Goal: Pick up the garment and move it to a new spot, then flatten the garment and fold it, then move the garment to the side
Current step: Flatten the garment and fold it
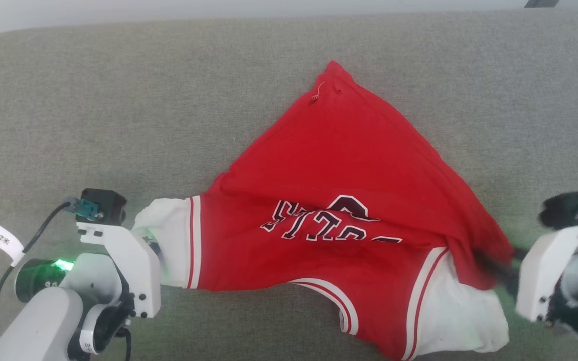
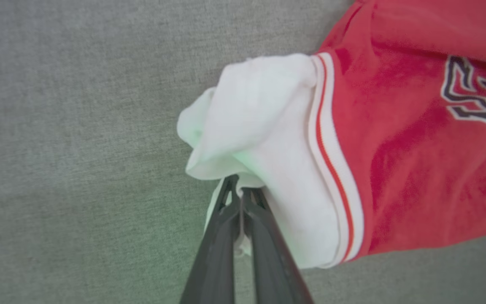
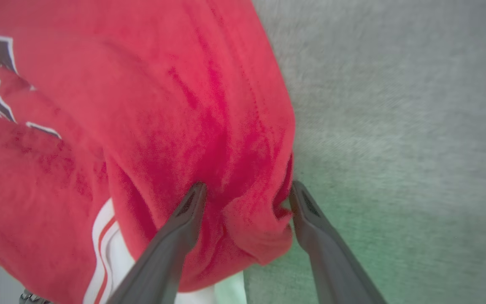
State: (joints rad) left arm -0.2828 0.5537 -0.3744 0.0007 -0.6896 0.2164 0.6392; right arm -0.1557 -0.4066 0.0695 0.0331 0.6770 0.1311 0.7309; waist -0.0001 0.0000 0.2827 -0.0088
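The garment [image 1: 349, 165] lies crumpled across the centre and lower right of the head view. The left gripper [image 2: 238, 185] is clamped on its sleeve [image 2: 260, 139]. The right gripper [image 3: 249, 190] has its jaws wide, red cloth loose between. Pulling now would likely drag it lopsided.

A grey woven fabric surface [image 1: 118, 100], rounded at its far left corner, is seen spread wide. One thing is carried on it: the garment [image 1: 349, 165], a red jersey laid crumpled right of the surface's middle. Its red body is drawn to a point toward the surface's far edge, and its white sleeves are turned toward the near edge.
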